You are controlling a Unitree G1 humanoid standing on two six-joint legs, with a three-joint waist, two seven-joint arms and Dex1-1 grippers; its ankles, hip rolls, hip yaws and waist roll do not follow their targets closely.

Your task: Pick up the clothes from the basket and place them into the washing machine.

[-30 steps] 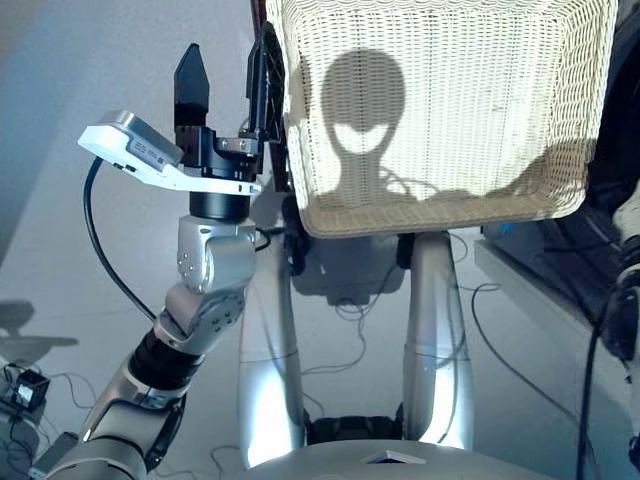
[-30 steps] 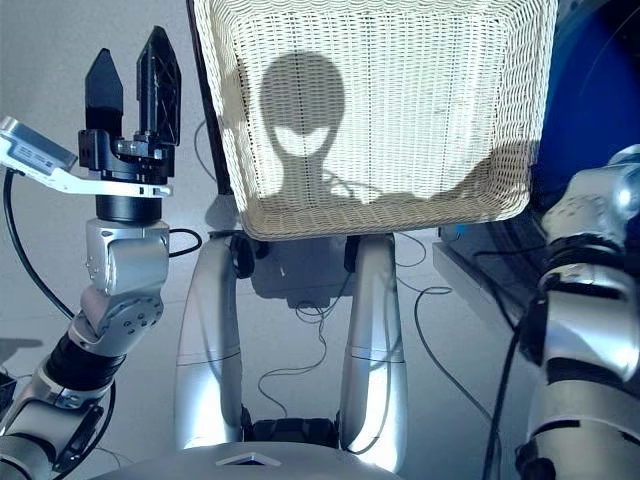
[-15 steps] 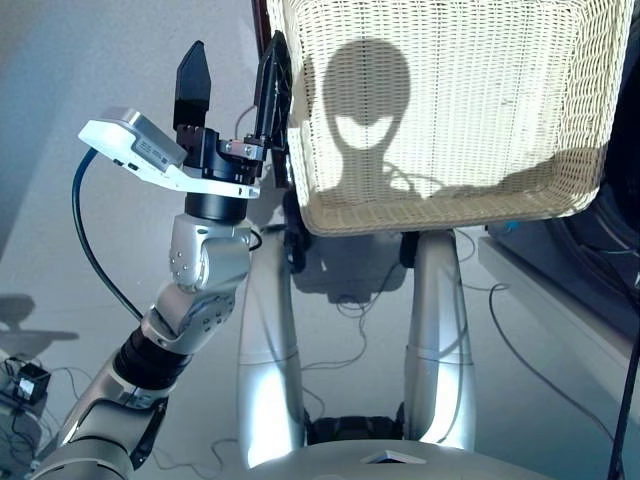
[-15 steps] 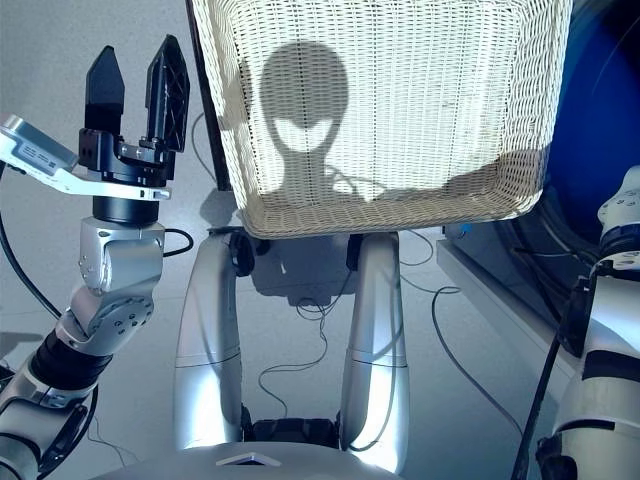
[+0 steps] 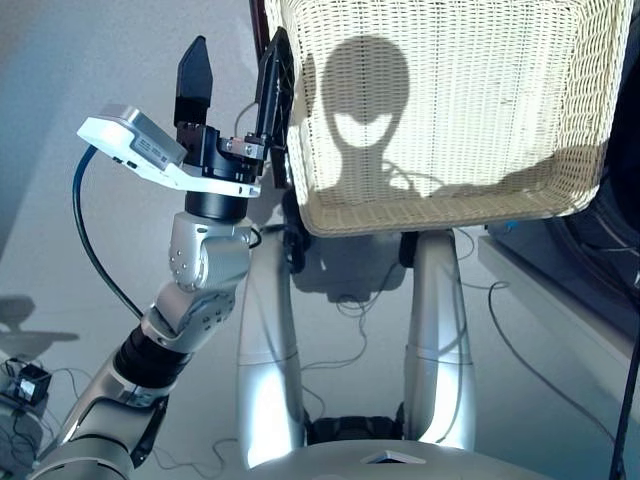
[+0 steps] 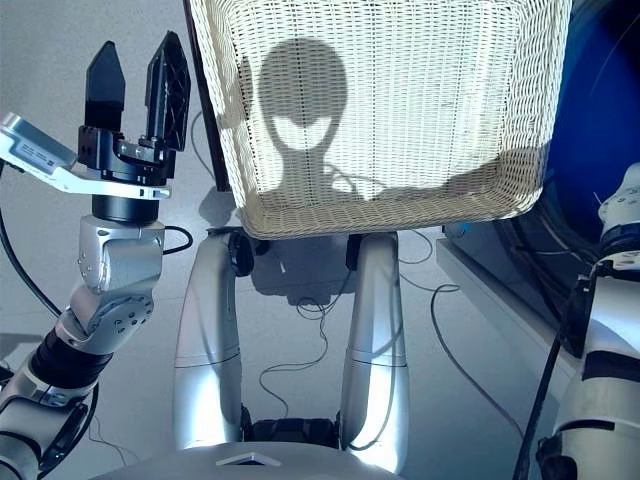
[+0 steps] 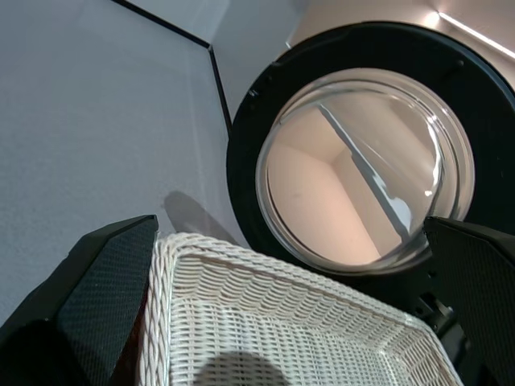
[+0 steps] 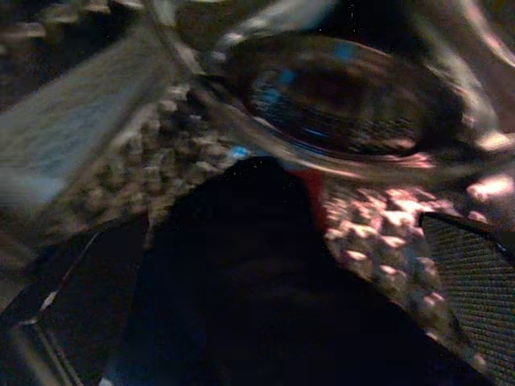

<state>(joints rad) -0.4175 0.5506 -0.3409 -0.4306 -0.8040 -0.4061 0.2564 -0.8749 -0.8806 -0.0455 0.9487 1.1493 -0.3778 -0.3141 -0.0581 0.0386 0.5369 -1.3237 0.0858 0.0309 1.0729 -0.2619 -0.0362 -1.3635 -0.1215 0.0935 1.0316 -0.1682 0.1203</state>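
The basket (image 6: 380,110), cream-white wicker, stands raised directly ahead of the head camera and no cloth shows inside it in either eye view. A dark upright panel (image 6: 203,110) runs along its left wall. Loose cables (image 6: 320,340) trail across the pale grey floor (image 6: 60,40) beneath and behind it.

The left gripper (image 5: 232,85) is raised just beside the basket's left wall, fingers pointing upward and set apart, with nothing between them. One finger stands close against the basket's side; whether it touches cannot be told. In the left wrist view the same open fingers (image 7: 96,297) frame the basket's near rim (image 7: 273,277) and, beyond it, the round black-rimmed glass porthole door (image 7: 362,165) of the washing machine (image 6: 590,130). A plain grey wall (image 7: 96,104) lies to one side of the door.

The machine stands at the right of the basket, its dark curved front filling the right margin of the right eye view. The right arm shows only at that margin; its gripper is out of both eye views.

In the right wrist view, the right gripper (image 8: 265,305) points into the perforated metal drum (image 8: 161,161). A dark cloth bundle (image 8: 241,273), navy or black, lies between its fingers, with a sliver of coral-red cloth (image 8: 314,189) showing at its far edge. Whether the fingers are clamped on the bundle cannot be told.
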